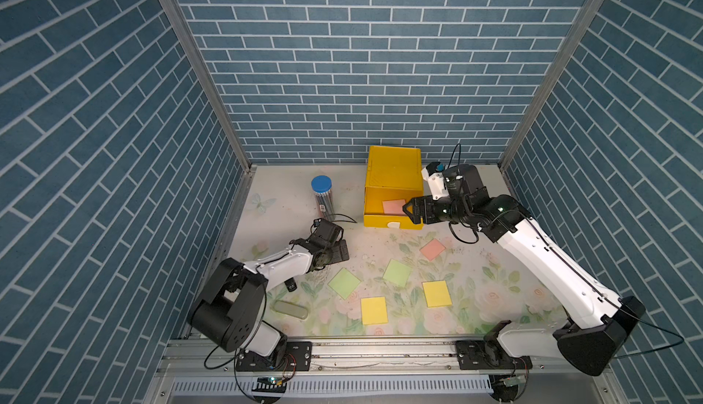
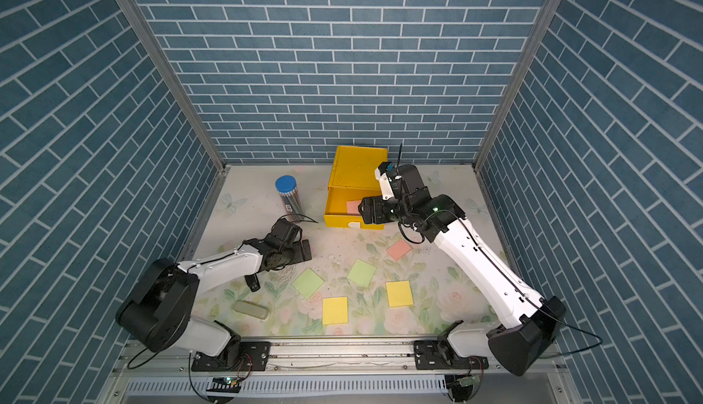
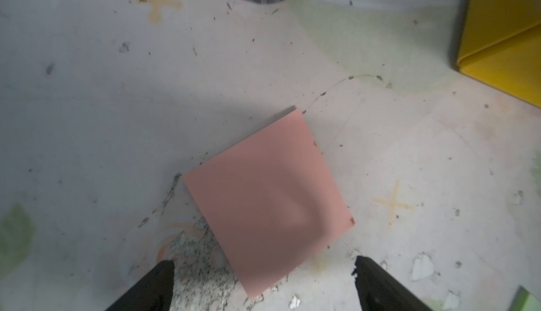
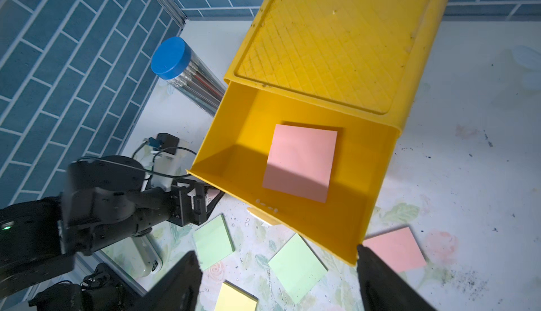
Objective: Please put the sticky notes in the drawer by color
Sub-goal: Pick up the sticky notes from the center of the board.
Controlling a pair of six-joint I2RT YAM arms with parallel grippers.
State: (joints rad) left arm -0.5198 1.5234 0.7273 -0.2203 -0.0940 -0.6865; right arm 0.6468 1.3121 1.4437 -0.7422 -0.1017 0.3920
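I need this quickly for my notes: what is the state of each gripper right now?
Left gripper: open, holding nothing, over a pink sticky note.
Right gripper: open, holding nothing, by the open drawer.

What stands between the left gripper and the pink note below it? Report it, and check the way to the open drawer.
Nothing visible separates the open left gripper from the pink note lying flat beneath it. Toward the open drawer, only the right gripper hovers at its rim, open.
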